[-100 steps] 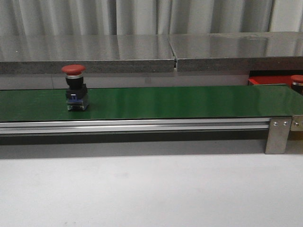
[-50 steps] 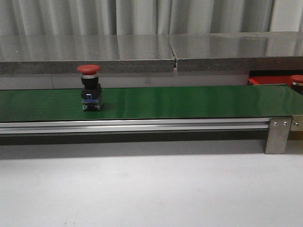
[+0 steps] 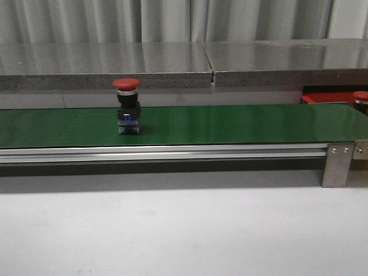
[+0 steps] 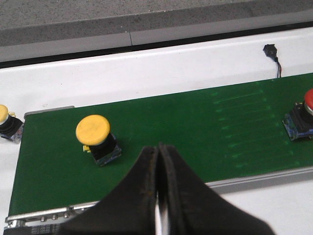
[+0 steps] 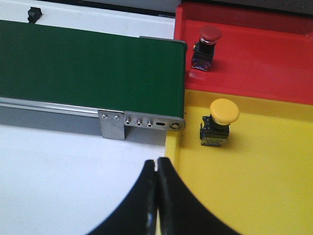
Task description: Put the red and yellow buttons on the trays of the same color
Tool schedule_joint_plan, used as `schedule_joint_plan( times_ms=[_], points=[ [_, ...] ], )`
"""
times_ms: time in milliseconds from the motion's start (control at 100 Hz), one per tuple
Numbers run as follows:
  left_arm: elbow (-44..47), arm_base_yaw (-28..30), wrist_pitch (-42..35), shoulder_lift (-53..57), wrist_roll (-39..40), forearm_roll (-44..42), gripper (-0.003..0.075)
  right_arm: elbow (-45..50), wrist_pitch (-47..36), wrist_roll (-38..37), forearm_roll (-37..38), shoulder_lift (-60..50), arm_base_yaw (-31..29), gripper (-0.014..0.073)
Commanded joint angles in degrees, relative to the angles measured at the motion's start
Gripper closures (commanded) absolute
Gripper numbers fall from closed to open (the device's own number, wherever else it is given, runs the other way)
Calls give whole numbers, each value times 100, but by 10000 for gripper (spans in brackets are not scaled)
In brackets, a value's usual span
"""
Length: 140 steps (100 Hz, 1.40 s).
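A red button [image 3: 127, 106] stands upright on the green belt [image 3: 230, 123]; it also shows at the edge of the left wrist view [image 4: 304, 113]. A yellow button [image 4: 96, 138] stands on the belt close to my shut, empty left gripper [image 4: 158, 148]. Another yellow button [image 4: 8, 121] sits just off the belt's end. In the right wrist view a red button [image 5: 205, 47] stands on the red tray [image 5: 264, 63] and a yellow button [image 5: 218, 122] on the yellow tray [image 5: 254, 186]. My right gripper [image 5: 156, 163] is shut and empty above the yellow tray's edge.
The belt has an aluminium side rail [image 3: 172, 153] and an end bracket [image 3: 337, 164]. A grey shelf [image 3: 184, 63] runs behind the belt. The red tray [image 3: 322, 98] with its button [image 3: 360, 102] shows at the far right. White table [image 3: 184, 230] lies in front.
The red button has ridden the belt to the right, from about a quarter of the way along to about a third. Nothing else has moved in the front view.
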<state>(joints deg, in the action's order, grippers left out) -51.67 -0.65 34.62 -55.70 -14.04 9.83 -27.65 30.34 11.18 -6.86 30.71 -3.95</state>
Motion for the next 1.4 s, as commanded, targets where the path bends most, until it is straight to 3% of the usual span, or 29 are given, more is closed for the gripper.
schedule_joint_plan(
  times_ms=[0, 330, 630, 1240, 1310, 1390],
  points=[
    [211, -56, -449, 512, 1, 75, 739, -148, -367, 44, -24, 14, -15, 662],
    [1271, -56, -425, 2049, 1, 359, 739, -156, -305, 31, -156, 14, -15, 662],
    [1585, -56, -333, 2441, 1, 445, 739, -839, 469, 31, -242, 496, 23, 662],
    [1585, -56, -249, 2441, 1, 449, 739, -2897, 687, 37, 38, 3163, 1547, 657],
    [1585, -56, -249, 2441, 1, 458, 739, -3123, 701, 37, 38, 3415, 1672, 627],
    [1585, -56, -249, 2441, 1, 458, 739, -3379, 797, 37, 38, 3679, 1793, 536]
  ],
)
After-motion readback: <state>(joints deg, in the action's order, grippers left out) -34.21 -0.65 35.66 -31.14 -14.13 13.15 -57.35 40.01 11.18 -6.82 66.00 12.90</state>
